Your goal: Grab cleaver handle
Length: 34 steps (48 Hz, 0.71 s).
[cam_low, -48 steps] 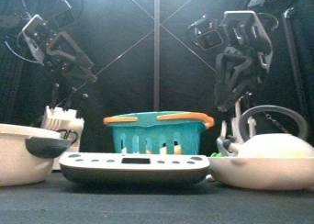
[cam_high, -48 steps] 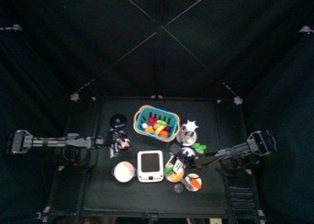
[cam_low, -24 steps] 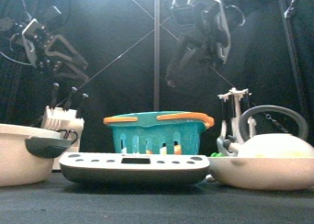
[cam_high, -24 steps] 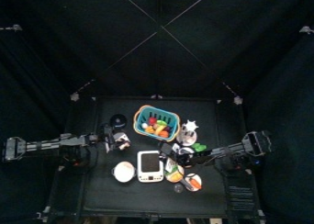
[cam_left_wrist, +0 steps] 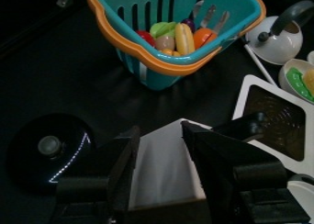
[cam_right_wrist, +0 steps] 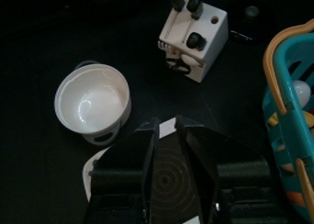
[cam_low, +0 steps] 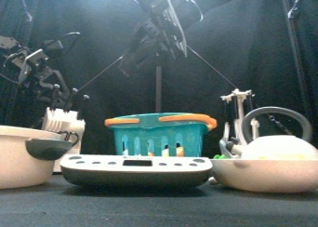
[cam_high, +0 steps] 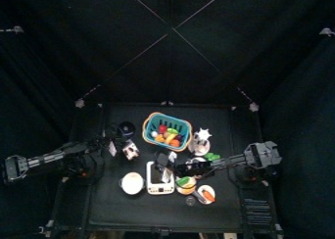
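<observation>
The left end effector [cam_left_wrist: 166,127] hangs to the left of the teal plastic basket with the orange rim [cam_low: 155,135]. Its jaws stand apart and released, with nothing between them. A round white bowl [cam_low: 22,154] sits on the black surface [cam_low: 162,205], left of the basket and nearer the front edge. A white knife block [cam_right_wrist: 194,32] stands behind the bowl, just left of the basket. Black knife handles [cam_right_wrist: 190,5] stick out of the block. I cannot tell which of them is the cleaver's, and neither end effector touches them. The basket holds colourful toy food.

The right end effector [cam_right_wrist: 172,131] has reached across from the right. It hovers high over the spot just in front of the basket, looking down on the bowl and the block. Its jaws are parted and grip nothing. A flat white toy cooktop with a dark base [cam_low: 137,170] lies in front of the basket. A white kettle with a looped handle [cam_low: 267,161] sits to the basket's right.
</observation>
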Tool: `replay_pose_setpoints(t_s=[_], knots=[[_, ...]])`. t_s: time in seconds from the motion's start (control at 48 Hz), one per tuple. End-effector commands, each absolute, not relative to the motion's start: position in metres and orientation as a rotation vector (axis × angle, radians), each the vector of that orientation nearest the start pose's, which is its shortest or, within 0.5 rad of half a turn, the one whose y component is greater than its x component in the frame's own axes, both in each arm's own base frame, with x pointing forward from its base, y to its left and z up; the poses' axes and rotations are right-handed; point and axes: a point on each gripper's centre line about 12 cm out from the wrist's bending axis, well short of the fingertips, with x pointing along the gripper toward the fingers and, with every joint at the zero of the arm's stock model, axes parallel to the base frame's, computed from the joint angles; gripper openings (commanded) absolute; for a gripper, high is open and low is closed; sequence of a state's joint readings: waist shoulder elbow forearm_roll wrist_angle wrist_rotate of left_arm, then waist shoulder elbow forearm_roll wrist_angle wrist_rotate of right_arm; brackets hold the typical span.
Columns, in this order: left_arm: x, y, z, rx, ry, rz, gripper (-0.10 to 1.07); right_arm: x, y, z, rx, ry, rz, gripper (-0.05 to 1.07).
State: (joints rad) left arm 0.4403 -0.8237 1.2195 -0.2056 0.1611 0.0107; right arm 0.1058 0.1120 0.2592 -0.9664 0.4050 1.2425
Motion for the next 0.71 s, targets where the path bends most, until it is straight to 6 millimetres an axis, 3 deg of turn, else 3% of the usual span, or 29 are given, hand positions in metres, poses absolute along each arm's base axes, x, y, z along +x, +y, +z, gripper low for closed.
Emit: replay_pose_setpoints(t_s=[0.0, 0.417, 0.688], knots=[[0.184, 0.082, 0.201, -0.315, 0.494, 0.444, 0.81, 0.473, 0.006, 0.261, 0.184, 0.513, -0.312, 0.65], [0.193, 0.088, 0.192, -0.353, 0.526, 0.467, 0.81, 0.489, 0.001, 0.260, 0.158, 0.498, -0.321, 0.65], [0.189, 0.092, 0.188, -0.363, 0.537, 0.489, 0.81, 0.532, -0.001, 0.270, 0.061, 0.422, -0.318, 0.65]])
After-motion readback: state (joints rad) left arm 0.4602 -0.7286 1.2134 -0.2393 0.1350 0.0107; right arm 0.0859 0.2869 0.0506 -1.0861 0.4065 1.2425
